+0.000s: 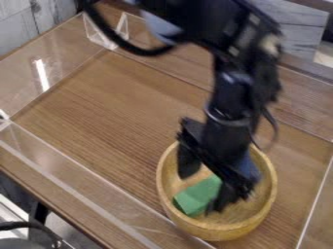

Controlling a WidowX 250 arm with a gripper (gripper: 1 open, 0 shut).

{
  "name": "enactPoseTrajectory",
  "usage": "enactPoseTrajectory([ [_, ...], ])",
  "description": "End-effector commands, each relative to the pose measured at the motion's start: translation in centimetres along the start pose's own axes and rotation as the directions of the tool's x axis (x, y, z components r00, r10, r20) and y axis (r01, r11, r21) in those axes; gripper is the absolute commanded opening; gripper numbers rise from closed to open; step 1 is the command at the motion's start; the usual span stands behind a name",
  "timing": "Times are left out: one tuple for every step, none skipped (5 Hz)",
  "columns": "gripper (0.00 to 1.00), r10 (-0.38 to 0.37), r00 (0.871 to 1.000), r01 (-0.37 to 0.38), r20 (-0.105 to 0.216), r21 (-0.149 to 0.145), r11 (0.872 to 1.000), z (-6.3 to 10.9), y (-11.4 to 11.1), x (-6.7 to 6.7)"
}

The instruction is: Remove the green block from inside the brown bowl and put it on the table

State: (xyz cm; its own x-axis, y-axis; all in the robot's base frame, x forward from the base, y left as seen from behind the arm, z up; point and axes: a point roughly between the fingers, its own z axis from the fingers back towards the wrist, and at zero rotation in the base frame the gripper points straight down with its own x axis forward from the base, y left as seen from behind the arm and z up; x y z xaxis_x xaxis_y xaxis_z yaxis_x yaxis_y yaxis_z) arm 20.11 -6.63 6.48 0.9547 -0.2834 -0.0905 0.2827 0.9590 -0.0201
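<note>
The brown bowl (266,199) sits on the table (104,107) at the front right. Inside it lies the green block (198,198), of which only the near end shows. My gripper (216,188) points straight down into the bowl, open, with its dark fingers on either side of the block. The arm hides the rest of the block. Whether the fingers touch the block I cannot tell.
Low clear plastic walls (58,160) edge the table at the front left and along the sides. A small clear plastic stand (104,29) is at the back left corner. The bowl lies close to the front left wall.
</note>
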Motion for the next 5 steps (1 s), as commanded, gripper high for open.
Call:
enactPoseTrajectory([
  [1.0,-0.016,0.997,0.017,0.069,-0.001,1.0,-0.2,0.4,0.7],
  [1.0,-0.023,0.996,0.023,0.085,-0.004,1.0,-1.1,0.7,1.0],
  [1.0,-0.023,0.995,0.024,0.095,-0.008,1.0,-1.7,1.0,1.3],
  [0.0,-0.021,0.995,0.023,0.099,-0.016,1.0,-2.0,1.1,1.5],
  [0.0,-0.008,0.996,0.011,0.085,-0.033,0.999,-1.7,1.1,1.2],
])
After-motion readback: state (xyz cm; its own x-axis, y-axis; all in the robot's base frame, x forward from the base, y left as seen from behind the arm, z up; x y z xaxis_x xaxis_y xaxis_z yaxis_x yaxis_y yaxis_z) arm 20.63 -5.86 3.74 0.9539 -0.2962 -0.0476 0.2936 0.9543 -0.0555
